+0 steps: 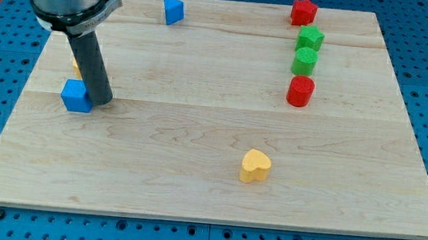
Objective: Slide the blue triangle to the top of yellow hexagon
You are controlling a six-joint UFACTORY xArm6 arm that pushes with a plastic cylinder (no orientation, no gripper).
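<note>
- While my tip (101, 100) touches the blue cube's (76, 96) right side, the blue triangle (173, 11) sits well apart at the board's (192, 188) top.
- No pincer on this rod.
- Yellow block (74, 66) mostly hidden behind the rod; shape unclear.
- Yellow heart (255, 165) lies near the bottom.

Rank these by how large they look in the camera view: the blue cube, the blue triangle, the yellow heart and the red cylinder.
1. Blue cube
2. Yellow heart and red cylinder: alike, unranked
3. Blue triangle

The triangle lies farthest up the view, so distance may shrink it.
</note>
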